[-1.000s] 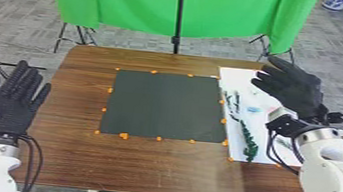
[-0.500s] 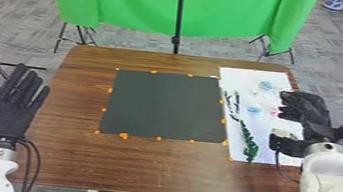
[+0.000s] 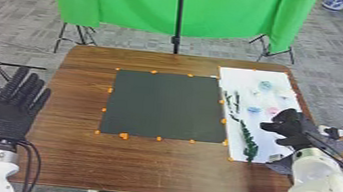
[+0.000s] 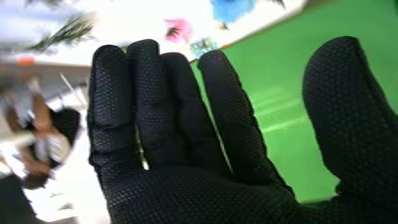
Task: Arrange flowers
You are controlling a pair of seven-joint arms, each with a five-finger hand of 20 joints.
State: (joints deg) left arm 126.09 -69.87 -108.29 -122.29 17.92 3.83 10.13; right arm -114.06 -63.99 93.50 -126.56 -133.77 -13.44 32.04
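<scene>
The black-gloved right hand is open near the long, leafy green sprig on the white rectangular sheet, likely light, bendy and crushable, best pinched gently at its thin end.

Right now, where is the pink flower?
In the head view, the pink flower lies on the white sheet at right, beside a blue flower, near the right hand.

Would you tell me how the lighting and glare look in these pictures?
Head view: a soft sheen on the table, and pale flowers barely standing out from the bright white sheet. Right wrist view: pale streaks on the green cloth, the right hand dark against it.
</scene>
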